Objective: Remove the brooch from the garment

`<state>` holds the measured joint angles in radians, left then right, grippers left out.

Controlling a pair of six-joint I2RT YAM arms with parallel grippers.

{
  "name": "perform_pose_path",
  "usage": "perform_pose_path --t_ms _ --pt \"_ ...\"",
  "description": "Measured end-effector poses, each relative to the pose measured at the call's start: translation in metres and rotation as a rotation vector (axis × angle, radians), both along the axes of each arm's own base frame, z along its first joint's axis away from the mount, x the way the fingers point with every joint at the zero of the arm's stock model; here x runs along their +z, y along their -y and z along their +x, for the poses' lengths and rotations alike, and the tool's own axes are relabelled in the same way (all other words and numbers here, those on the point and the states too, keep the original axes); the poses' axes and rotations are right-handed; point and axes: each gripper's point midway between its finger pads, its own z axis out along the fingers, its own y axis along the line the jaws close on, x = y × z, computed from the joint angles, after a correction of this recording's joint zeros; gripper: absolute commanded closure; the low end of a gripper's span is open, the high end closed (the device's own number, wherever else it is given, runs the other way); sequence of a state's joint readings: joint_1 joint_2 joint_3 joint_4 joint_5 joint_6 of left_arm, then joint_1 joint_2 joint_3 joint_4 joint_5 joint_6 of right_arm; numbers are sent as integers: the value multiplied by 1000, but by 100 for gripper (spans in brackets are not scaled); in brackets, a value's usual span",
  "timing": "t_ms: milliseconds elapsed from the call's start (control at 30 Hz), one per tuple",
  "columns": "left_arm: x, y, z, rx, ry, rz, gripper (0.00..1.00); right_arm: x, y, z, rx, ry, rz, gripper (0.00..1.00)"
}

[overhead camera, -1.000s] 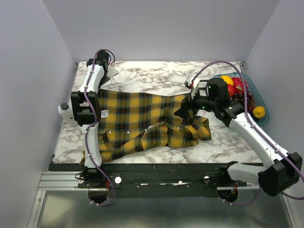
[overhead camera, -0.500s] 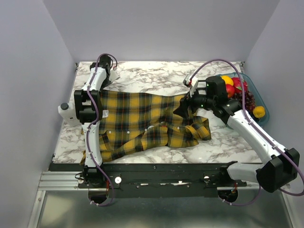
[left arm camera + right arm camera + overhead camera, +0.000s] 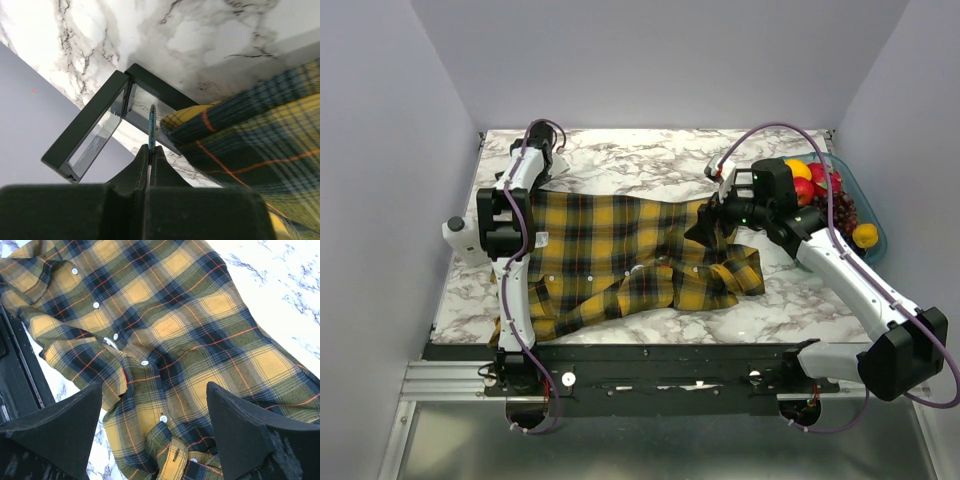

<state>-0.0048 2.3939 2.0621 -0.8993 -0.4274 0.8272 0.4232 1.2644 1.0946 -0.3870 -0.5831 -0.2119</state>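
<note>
a robot lab cell: plain grey walls [image 3: 650,60] box in a marble-patterned table [image 3: 640,160] edged by an aluminium rail [image 3: 440,378].

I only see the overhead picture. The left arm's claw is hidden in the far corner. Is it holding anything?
Observer: Yes, the left claw is shut on the brooch, a thin teal disc seen edge-on.
Operator: What's near it?
Observer: A black square frame with a clear pane, beside the plaid shirt's edge.
Operator: And the other claw?
Observer: The right claw is wide open above the shirt, holding nothing; small white buttons show beneath it.
</note>
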Motion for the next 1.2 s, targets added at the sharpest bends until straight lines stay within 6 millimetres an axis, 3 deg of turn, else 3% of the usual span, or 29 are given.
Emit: perform_pose_path --t_ms 233,467,567,833,1200 --pt "0 -21 1 19 14 36 100 -1 1 1 -3 -1 -2 9" --pt "1 -30 4 23 26 49 73 -2 2 3 -7 2 -8 9" --pt "-3 -31 2 18 19 51 69 -2 2 3 -7 2 -9 8" --pt "-11 -31 -4 16 -5 51 66 -3 2 3 -7 3 -10 8" --pt "-3 -30 -7 20 -8 49 62 -4 3 4 -5 5 -15 8"
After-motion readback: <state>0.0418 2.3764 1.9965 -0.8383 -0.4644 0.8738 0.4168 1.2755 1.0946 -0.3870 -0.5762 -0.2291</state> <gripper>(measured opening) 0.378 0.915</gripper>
